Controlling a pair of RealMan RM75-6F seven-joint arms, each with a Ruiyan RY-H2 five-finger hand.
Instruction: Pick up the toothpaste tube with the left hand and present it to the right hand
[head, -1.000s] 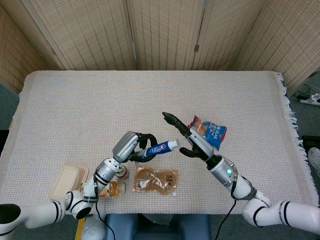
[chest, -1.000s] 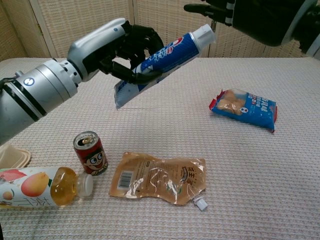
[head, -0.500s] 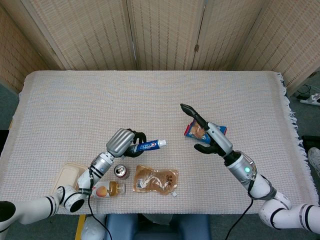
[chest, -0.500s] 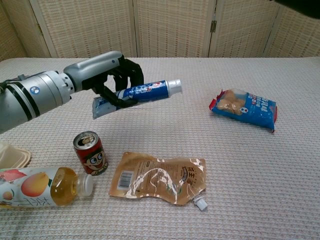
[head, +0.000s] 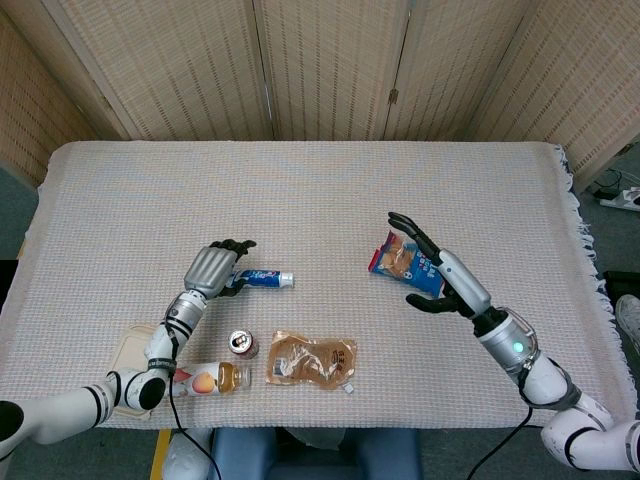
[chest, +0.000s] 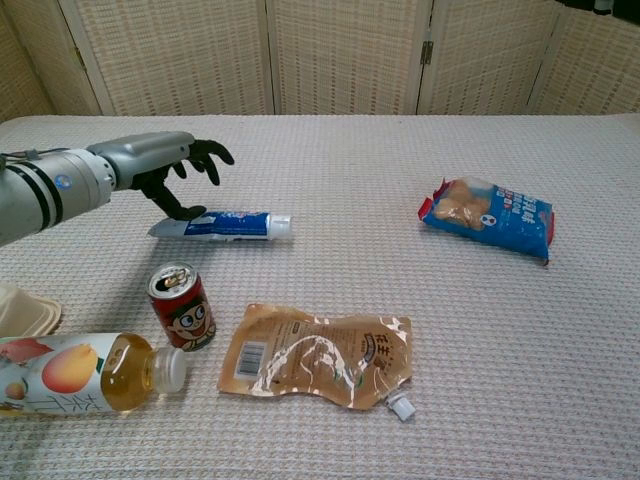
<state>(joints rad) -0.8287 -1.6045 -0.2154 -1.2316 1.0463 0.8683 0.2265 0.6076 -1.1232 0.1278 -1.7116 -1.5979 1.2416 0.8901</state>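
Table (head: 300, 180): wide, under a pale woven cloth; every place below is given relative to the toothpaste tube.
Right arm and right hand (head: 435, 280): well to the tube's right, over the blue snack bag (chest: 492, 216); fingers spread and holding nothing. A second ago it was reaching in close to the tube's cap; it has since drawn back toward its own side.
Left arm and left hand (chest: 175, 165): at the tube's flat tail end. Fingers are uncurled and apart, thumb tip at or just above the tail; it grips nothing. A second ago it held the tube raised in the air, half a second ago lower.
Brown pouch (chest: 318, 356): nearer the robot than the tube, flat, spout to the right.
Juice bottle (chest: 85, 375): nearer the robot and to the left, on its side.
Pale box (head: 130, 352): left of the bottle, only partly seen.
Red can (chest: 183, 306): upright, just on the robot's side of the tube.
Toothpaste tube (chest: 222, 225): lying flat on the cloth, white cap pointing right, no longer lifted.
Meaning for the task: the presenting looks finished, with the tube set down again and both hands parting; I judge the task at its end.
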